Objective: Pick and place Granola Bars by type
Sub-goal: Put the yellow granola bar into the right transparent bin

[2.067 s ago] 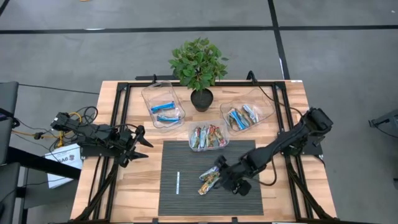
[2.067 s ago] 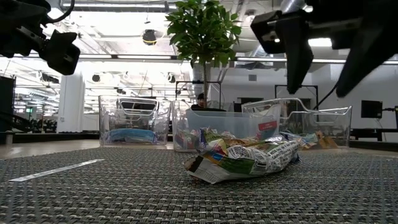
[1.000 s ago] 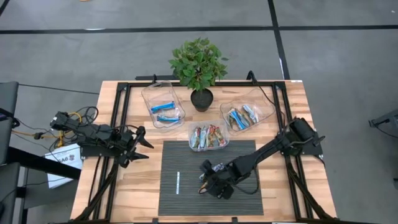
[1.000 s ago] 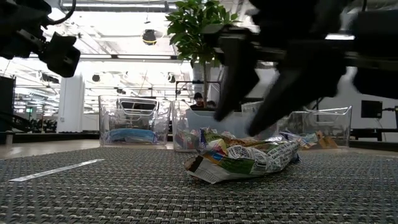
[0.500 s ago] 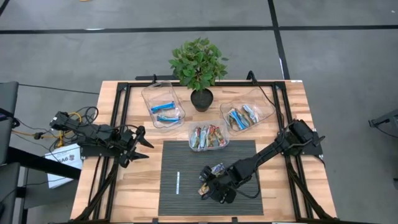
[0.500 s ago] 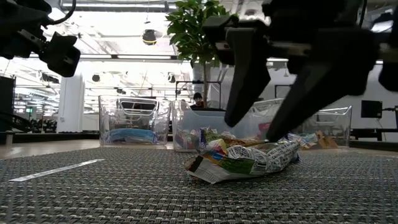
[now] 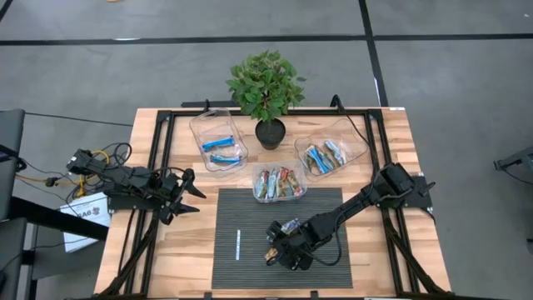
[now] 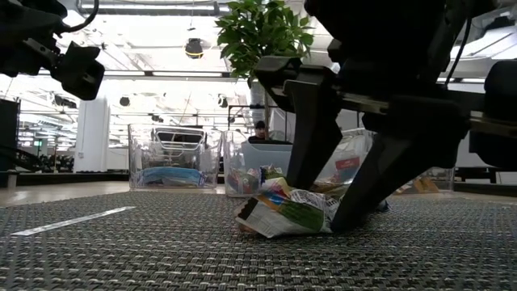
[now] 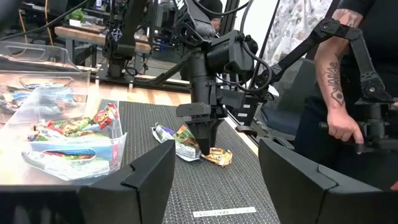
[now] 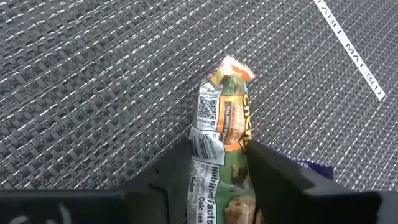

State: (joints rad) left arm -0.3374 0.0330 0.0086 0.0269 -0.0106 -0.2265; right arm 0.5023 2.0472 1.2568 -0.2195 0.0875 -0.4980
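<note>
A green-gold wrapped granola bar (image 10: 221, 134) lies flat on the dark mat, with a second bar (image 7: 291, 226) just beside it. My right gripper (image 10: 219, 155) stands over the green-gold bar (image 8: 279, 214), open, pointing down, one finger on each side of it and the tips down at the mat. My left gripper (image 7: 187, 193) waits open above the table's left edge. More bars lie in three clear tubs: blue ones (image 7: 221, 147), multicoloured ones (image 7: 277, 182) and blue-silver ones (image 7: 323, 156). My right gripper's fingers (image 10: 174, 171) flank the near half of the green-gold bar from above, lying across its length. The wrapper (image 10: 214, 165) fills the gap between them, but whether they press on it I cannot tell. The bar lies flat on the mat.
A thin white stick (image 7: 238, 244) lies on the mat's left part. A potted plant (image 7: 266, 92) stands at the far edge between the tubs. A black frame (image 7: 162, 150) runs along the table's sides. A person's arm (image 9: 339, 93) shows beyond the table.
My right gripper has moved toward the table's left and come down over the green-gold bar, its open fingers dropping to the mat on either side of it. The left arm has kept still.
</note>
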